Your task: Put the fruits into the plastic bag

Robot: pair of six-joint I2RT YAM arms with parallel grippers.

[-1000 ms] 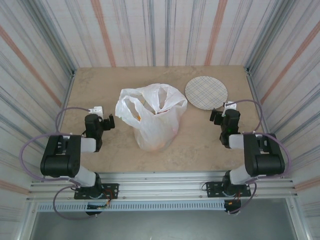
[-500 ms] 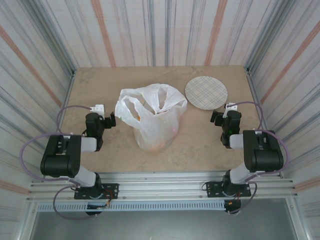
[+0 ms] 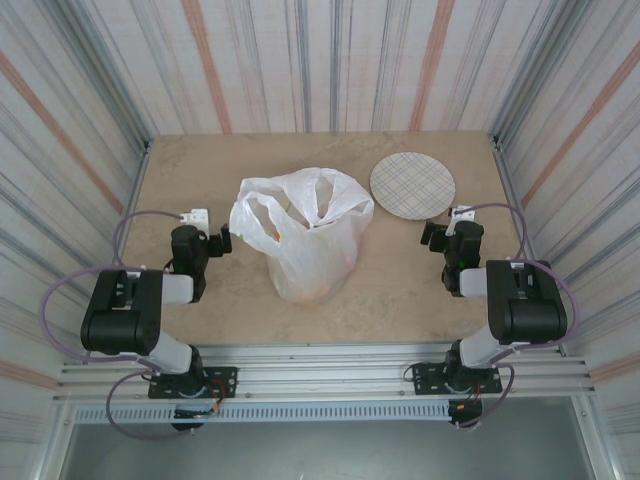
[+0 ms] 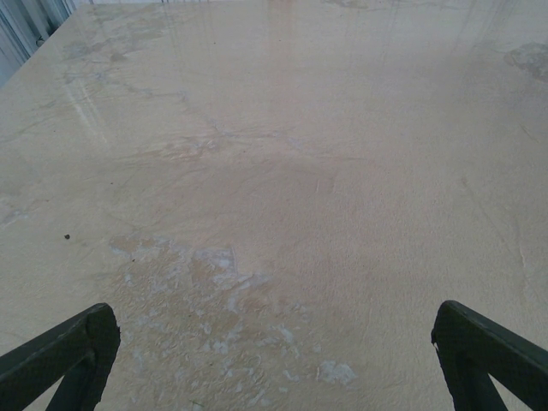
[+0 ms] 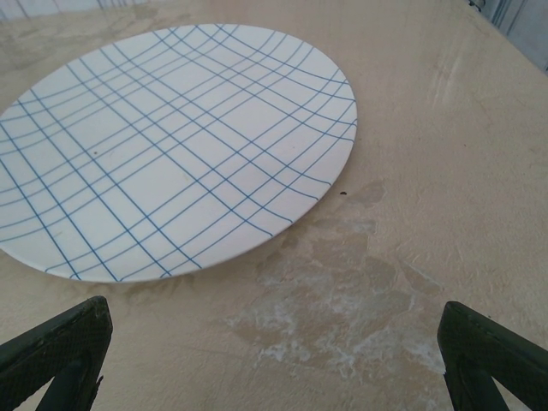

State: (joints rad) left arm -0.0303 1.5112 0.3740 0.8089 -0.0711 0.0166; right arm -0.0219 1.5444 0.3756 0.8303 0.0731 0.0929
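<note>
The plastic bag [image 3: 300,235] stands near the middle of the table [image 3: 400,290], between my two arms and a little nearer the left one. It is slumped and crumpled, its handles gathered loosely at the top. Through the thin plastic I can make out the fruits [image 3: 320,288] as orange and reddish patches low in the bag, with another orange patch higher on its left side. I cannot count them from here.

The round checked plate [image 3: 412,185] lies flat toward the far right of the table, just beside the bag's upper right corner but apart from it.

On the left wrist camera, the left gripper [image 4: 272,321] has its jaws spread wide, one dark fingertip at each lower corner of the view, and nothing between them but bare tabletop with some pale scuffed patches. It grips nothing.

On the right wrist camera, the right gripper [image 5: 274,312] is likewise spread wide and holds nothing. Its fingertips sit low over the table, and the plate [image 5: 171,145] lies ahead of them and a little to the left, with its near rim close to the fingers but not touching.
</note>
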